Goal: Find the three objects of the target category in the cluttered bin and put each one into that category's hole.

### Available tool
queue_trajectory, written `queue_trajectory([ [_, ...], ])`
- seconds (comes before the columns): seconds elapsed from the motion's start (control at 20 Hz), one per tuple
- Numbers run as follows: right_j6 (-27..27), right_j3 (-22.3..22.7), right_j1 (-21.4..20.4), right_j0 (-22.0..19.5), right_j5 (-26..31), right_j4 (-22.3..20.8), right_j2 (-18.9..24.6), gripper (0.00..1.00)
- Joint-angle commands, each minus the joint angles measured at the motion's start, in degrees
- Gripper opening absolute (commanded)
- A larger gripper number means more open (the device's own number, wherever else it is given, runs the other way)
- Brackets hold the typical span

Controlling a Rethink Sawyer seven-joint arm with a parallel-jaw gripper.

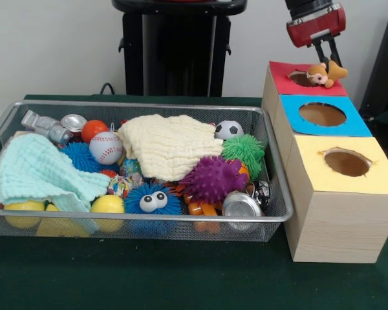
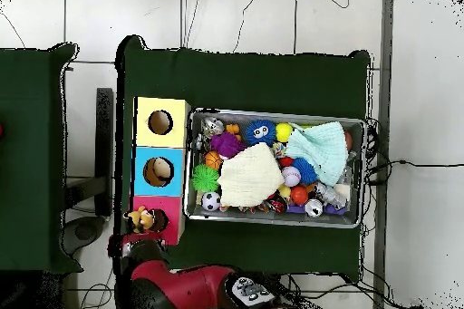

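The wire mesh bin point(image 1: 149, 104) sits on the green table, full of toys, cloths and cans; it also shows in the overhead view point(image 2: 272, 114). The wooden box stands to its right in the front view, and the red-faced hole point(image 1: 299, 79) is at its far end. My gripper point(image 1: 326, 59) hangs over that hole, shut on a small orange and yellow plush toy point(image 1: 326, 73) that dangles just above the red face. In the overhead view the toy point(image 2: 140, 220) lies beside the red hole point(image 2: 160, 222), with the red arm point(image 2: 172, 283) below it.
The blue-faced hole point(image 1: 322, 114) and yellow-faced hole point(image 1: 346, 162) lie nearer on the same box. In the bin are a cream cloth point(image 1: 168, 145), a mint cloth point(image 1: 39, 169), a purple spiky ball point(image 1: 213, 179), a green spiky ball point(image 1: 244, 150), a baseball point(image 1: 105, 148) and a can point(image 1: 240, 208).
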Motion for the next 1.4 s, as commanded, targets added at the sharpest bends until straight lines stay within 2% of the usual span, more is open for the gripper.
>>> queue_trajectory([
  [0.05,9.8,-1.2,4.8,-2.1,3.4,-1.1,-3.0,0.0],
  [0.2,9.3,-0.4,2.9,-3.9,5.3,-2.2,-2.2,0.0],
  [0.6,7.7,-1.5,3.0,-7.2,7.9,-4.5,-1.5,0.0],
  [0.85,7.8,-1.0,3.3,-7.7,7.1,-5.6,-2.0,0.0],
  [1.3,7.7,-1.7,2.7,-7.7,9.4,-4.5,-1.0,0.0],
  [1.35,7.6,-1.8,2.5,-7.7,9.6,-4.4,-1.0,1.0],
  [1.4,7.5,-1.8,2.4,-7.7,9.8,-4.4,-1.0,1.0],
])
